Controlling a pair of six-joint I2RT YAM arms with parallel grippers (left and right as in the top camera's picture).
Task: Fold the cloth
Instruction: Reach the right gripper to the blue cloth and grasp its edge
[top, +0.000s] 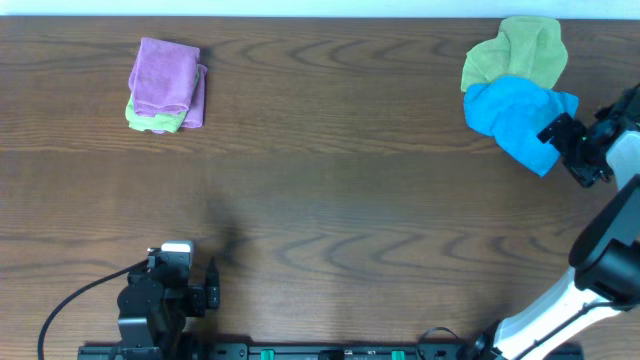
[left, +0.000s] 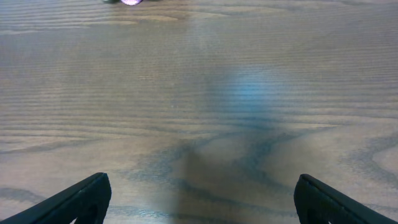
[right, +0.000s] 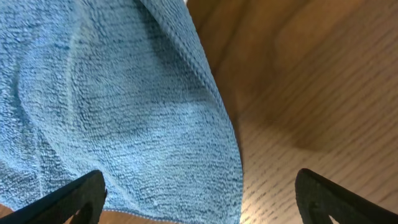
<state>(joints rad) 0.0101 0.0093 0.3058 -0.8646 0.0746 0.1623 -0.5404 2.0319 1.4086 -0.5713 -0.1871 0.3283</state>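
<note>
A crumpled blue cloth (top: 513, 118) lies at the far right of the table, partly over a crumpled green cloth (top: 520, 52). My right gripper (top: 562, 140) is open right at the blue cloth's right edge. In the right wrist view the blue cloth (right: 112, 106) fills the left side between my open fingers (right: 199, 199), with bare table on the right. My left gripper (top: 212, 285) is open and empty near the table's front left; its view shows only bare wood between the fingers (left: 202, 199).
A folded stack with a purple cloth (top: 166, 77) on top of a green one (top: 150, 120) sits at the back left. The wooden table (top: 330, 180) spans the view.
</note>
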